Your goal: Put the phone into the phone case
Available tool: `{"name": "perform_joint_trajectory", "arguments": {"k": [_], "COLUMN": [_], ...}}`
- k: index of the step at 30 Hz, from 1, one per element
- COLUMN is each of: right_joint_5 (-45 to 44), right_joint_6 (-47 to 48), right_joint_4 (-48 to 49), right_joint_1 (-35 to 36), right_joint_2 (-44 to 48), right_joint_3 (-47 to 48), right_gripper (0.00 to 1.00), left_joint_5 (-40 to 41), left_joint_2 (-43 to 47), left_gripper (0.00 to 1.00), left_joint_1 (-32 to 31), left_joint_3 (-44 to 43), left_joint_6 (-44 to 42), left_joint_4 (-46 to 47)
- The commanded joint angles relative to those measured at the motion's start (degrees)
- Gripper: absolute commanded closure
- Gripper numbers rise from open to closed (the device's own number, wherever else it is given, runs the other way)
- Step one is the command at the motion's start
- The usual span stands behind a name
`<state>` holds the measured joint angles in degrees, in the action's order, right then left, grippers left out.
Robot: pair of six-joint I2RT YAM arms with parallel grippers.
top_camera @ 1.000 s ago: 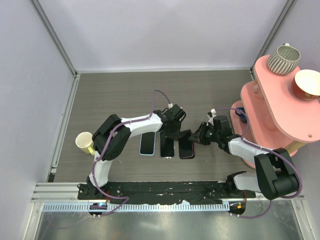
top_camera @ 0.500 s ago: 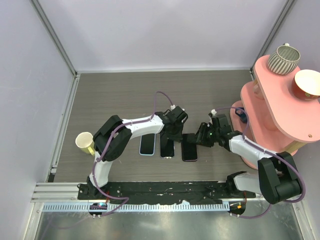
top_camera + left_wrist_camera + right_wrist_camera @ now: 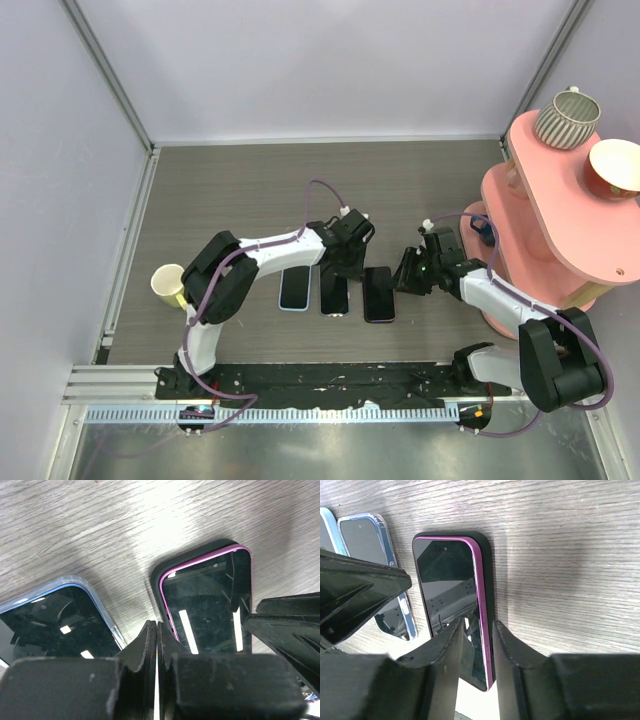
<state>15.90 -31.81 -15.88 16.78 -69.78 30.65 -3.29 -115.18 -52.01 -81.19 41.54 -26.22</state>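
Three phones lie side by side. The middle one (image 3: 334, 293) has a dark glossy screen and a clear, bluish-edged rim round it; it also shows in the left wrist view (image 3: 55, 622) and the right wrist view (image 3: 372, 560). I cannot tell whether that rim is the phone case. My left gripper (image 3: 345, 264) is shut and empty, its tip (image 3: 157, 626) over the gap between that phone and the pink-rimmed phone (image 3: 205, 600). My right gripper (image 3: 402, 279) is narrowly open (image 3: 477, 626), its fingers straddling the right edge of the pink-rimmed phone (image 3: 447, 580).
The light-blue phone (image 3: 293, 288) lies leftmost. A yellow cup (image 3: 168, 284) stands at the left. A pink three-tier stand (image 3: 545, 215) at the right carries a striped cup (image 3: 566, 117) and a bowl (image 3: 614, 167). Walls enclose the table.
The pink-rimmed phone has swung from tilted to straight, parallel to the other two and slightly further right. The right gripper has shifted with it. The left gripper has barely moved.
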Motion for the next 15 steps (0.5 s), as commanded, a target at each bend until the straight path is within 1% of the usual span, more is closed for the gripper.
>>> {"name": "perform_joint_trajectory", "arguments": {"k": [1, 5, 9, 12, 13, 15], "right_joint_5": [0.27, 1.06, 2.20, 2.38, 2.64, 2.91], "right_joint_6": [1.14, 0.35, -0.97, -2.28, -2.46, -3.08], "right_joint_4": [1.46, 3.66, 7.87, 10.07, 10.77, 12.09], "right_joint_1": [0.19, 0.19, 0.01, 0.19, 0.19, 0.19], "right_joint_2": [-0.36, -1.32, -2.90, -4.22, -4.66, -5.10], "right_joint_3": [-0.50, -2.52, -5.77, -7.27, -7.62, -8.41], "right_gripper": [0.68, 0.71, 0.76, 0.84, 0.89, 0.94], "left_joint_5": [-1.54, -3.74, -5.32, -6.55, -7.08, -7.17], "left_joint_2": [3.47, 3.64, 3.29, 2.77, 2.50, 2.32], "left_gripper": [0.95, 0.92, 0.90, 0.88, 0.87, 0.87], "left_joint_1": [-0.02, -0.02, -0.02, -0.02, -0.02, -0.02], "left_joint_3": [-0.46, 1.99, 4.37, 5.60, 5.86, 6.30], "left_joint_6": [0.29, 1.53, 3.10, 3.72, 4.07, 4.25], "left_joint_4": [1.52, 4.41, 7.05, 8.55, 8.90, 9.34]}}
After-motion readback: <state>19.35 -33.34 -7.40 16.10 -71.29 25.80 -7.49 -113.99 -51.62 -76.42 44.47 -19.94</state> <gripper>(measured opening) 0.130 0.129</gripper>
